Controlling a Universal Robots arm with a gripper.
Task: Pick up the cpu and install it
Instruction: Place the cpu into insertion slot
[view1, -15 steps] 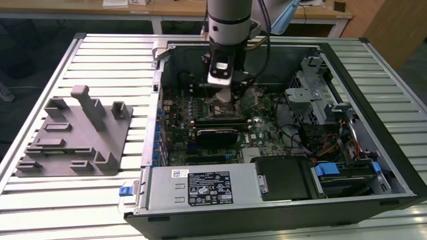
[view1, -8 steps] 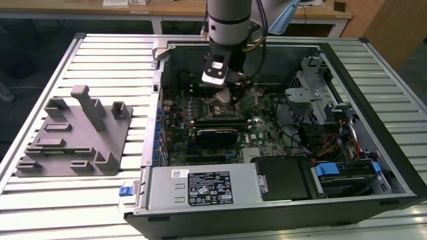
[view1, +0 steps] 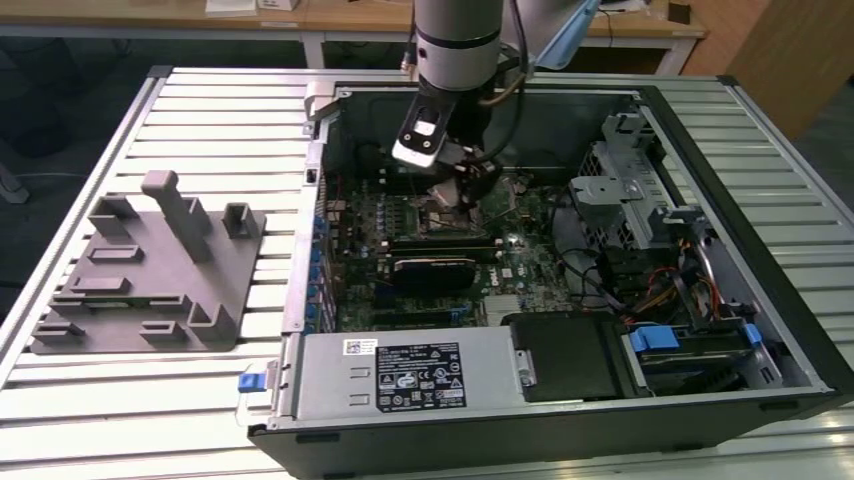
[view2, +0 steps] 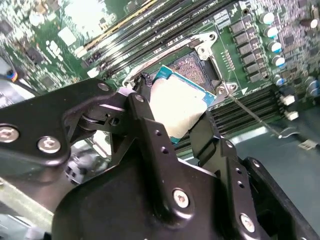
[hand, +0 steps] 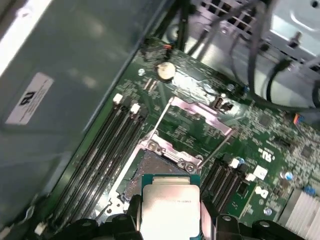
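My arm (view1: 458, 30) is a smooth, silver-grey tube with a dark ring round it low down. A thin black cable (view1: 515, 60) hangs along it on the exterior view's right. At my wrist sits a small pale box (view1: 419, 136) with a dark patch on its face. In the second wrist view my gripper (view2: 175, 112) is matt black metal: flat bars joined at round pivots, fastened with bright silver socket-head screws (view2: 181, 198). Each of my two fingers (view2: 150, 125) carries a short row of small holes.

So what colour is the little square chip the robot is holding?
The cpu is silvery-grey with a blue-green rim; clearest in the first wrist view.
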